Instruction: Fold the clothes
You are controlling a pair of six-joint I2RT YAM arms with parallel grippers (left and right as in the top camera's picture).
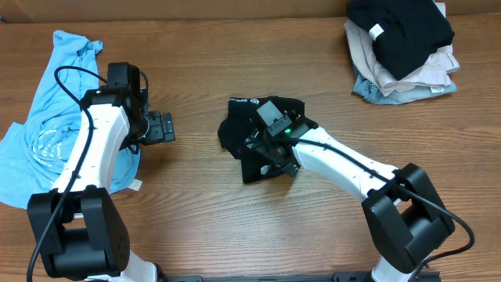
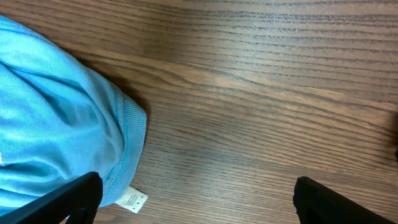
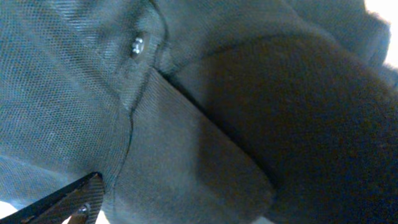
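The clothes, a black collared shirt (image 1: 235, 129), lie crumpled in a heap at the middle of the table. My right gripper (image 1: 264, 150) is down on the heap, open. In the right wrist view black cloth (image 3: 186, 155) with a small button (image 3: 137, 45) fills the frame. Only the left finger (image 3: 71, 202) shows at the edge; the other is hidden by cloth. My left gripper (image 1: 160, 127) hovers open over bare wood, left of the black shirt. Its two fingers (image 2: 78, 198) stand wide apart with nothing between them.
A light blue shirt (image 1: 55, 102) lies spread at the left, its hem and white tag (image 2: 132, 200) beside my left finger. At the back right sits a stack: a black folded garment with a white tag (image 1: 399, 31) on beige (image 1: 407, 74) and grey-blue (image 1: 368, 90) ones.
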